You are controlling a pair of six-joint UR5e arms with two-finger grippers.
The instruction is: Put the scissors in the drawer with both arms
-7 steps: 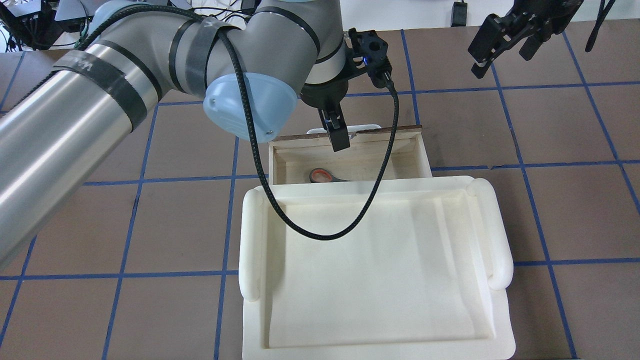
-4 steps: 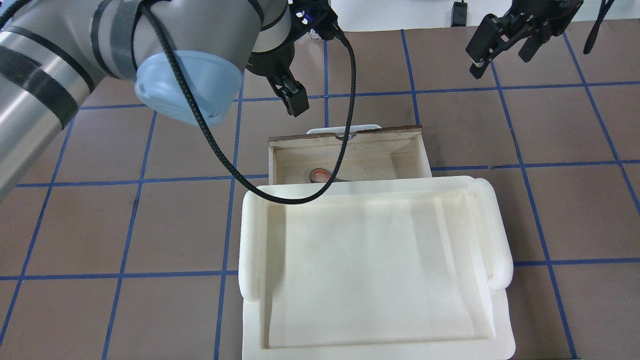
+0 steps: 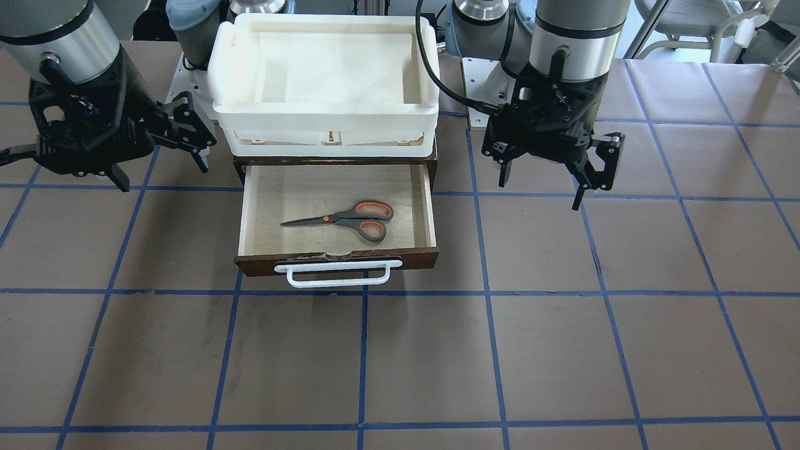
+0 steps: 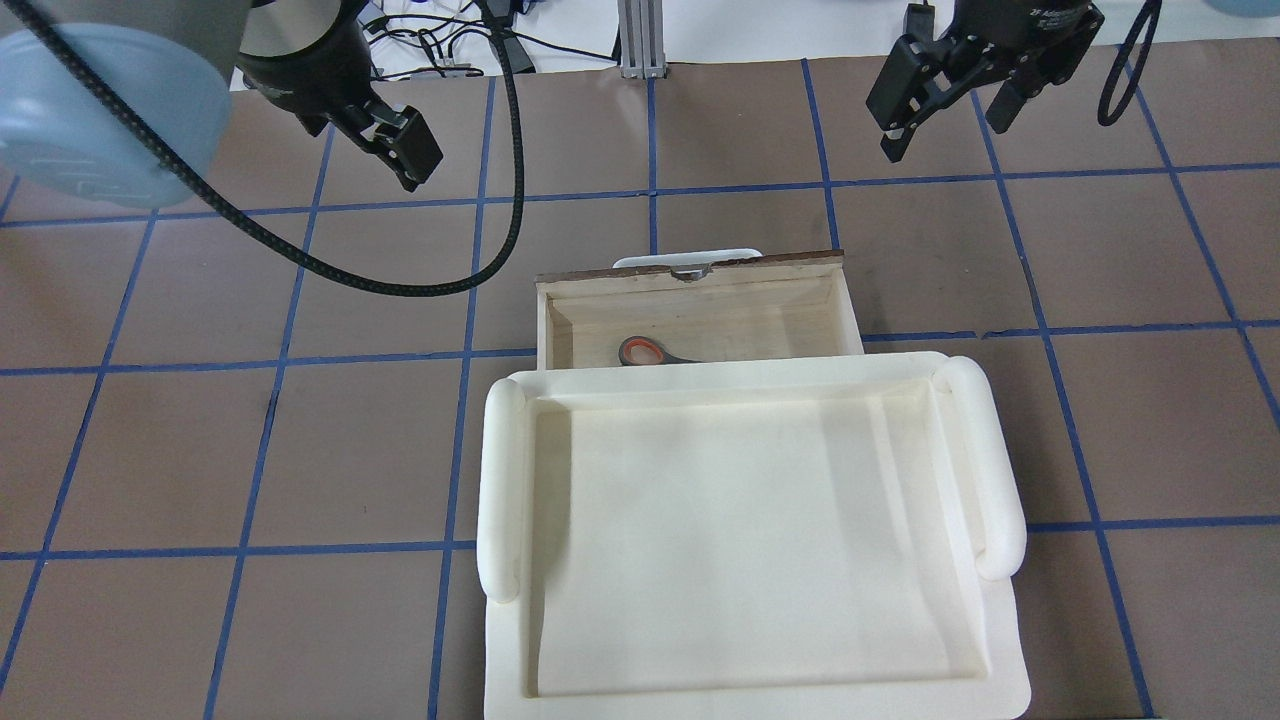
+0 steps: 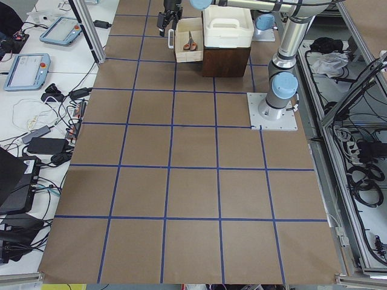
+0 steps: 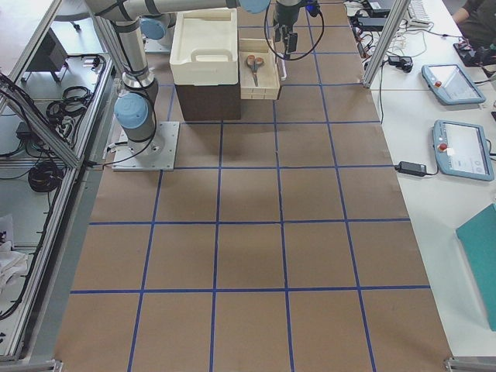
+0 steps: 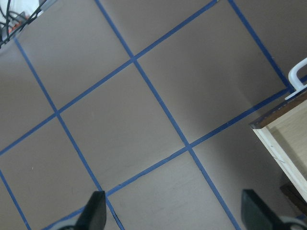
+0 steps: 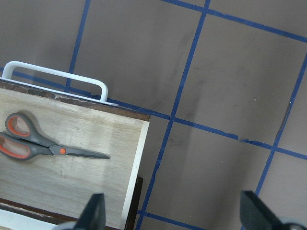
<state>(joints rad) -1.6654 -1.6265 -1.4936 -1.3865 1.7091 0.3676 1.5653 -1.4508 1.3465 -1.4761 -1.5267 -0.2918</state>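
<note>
Scissors [image 3: 344, 220], small, dark-grey blades, dark-grey handles with orange-red loops: flat inside open dark-brown wooden drawer [image 3: 431, 215] | risk: an off-centre push on the white bar handle [image 3: 337, 273] could skew and jam the drawer, jolting the cream plastic tray [image 3: 325, 119] above | front-facing view: left gripper [image 3: 542, 187] at scissors' 2 o'clock, right gripper [image 3: 162, 172] at 10 o'clock; both well apart, spread wide, empty

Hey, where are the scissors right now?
In the front-facing view the scissors lie flat inside the open drawer, near its middle, blades pointing to the view's left, in front of the white tray.
</note>
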